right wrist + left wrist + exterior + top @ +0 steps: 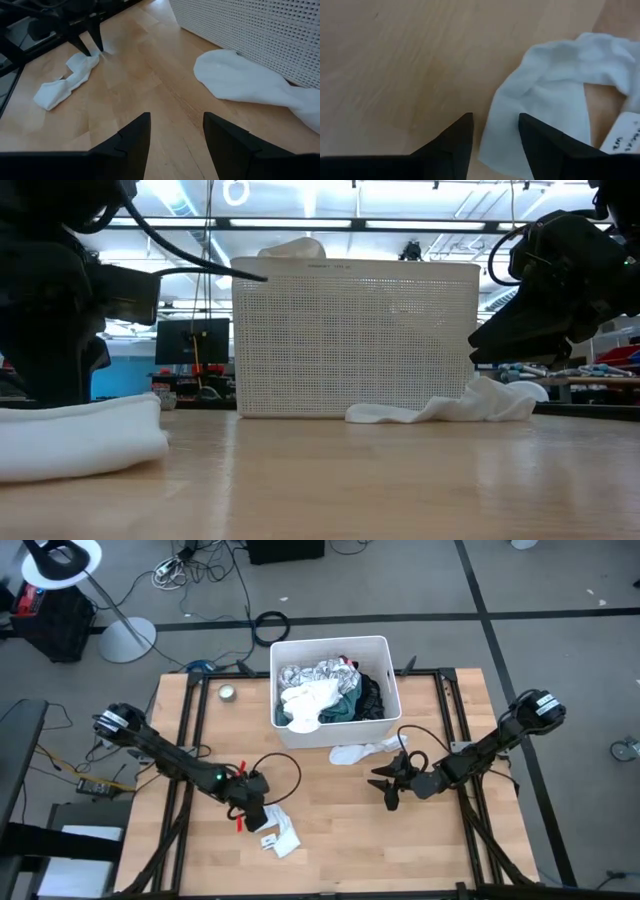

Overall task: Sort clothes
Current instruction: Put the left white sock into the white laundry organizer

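On the wooden counter (330,830) stands a white perforated bin (383,690) near the far edge, filled with a heap of clothes (330,692): a white leaf-printed piece, a plain white garment draped over the front rim, teal and black fabric beside it. Just in front of the bin lies a white sock (358,751), stretched along the counter close to the bin's wall. A second white garment (280,831) with a small label lies crumpled on the left part of the counter. The left gripper (258,821) hangs low right beside that garment, its fingers (455,145) parted and holding nothing, one tip at the cloth's edge. The right gripper (392,783) hovers near the sock, a little toward the front, its fingers (127,145) spread apart and empty.
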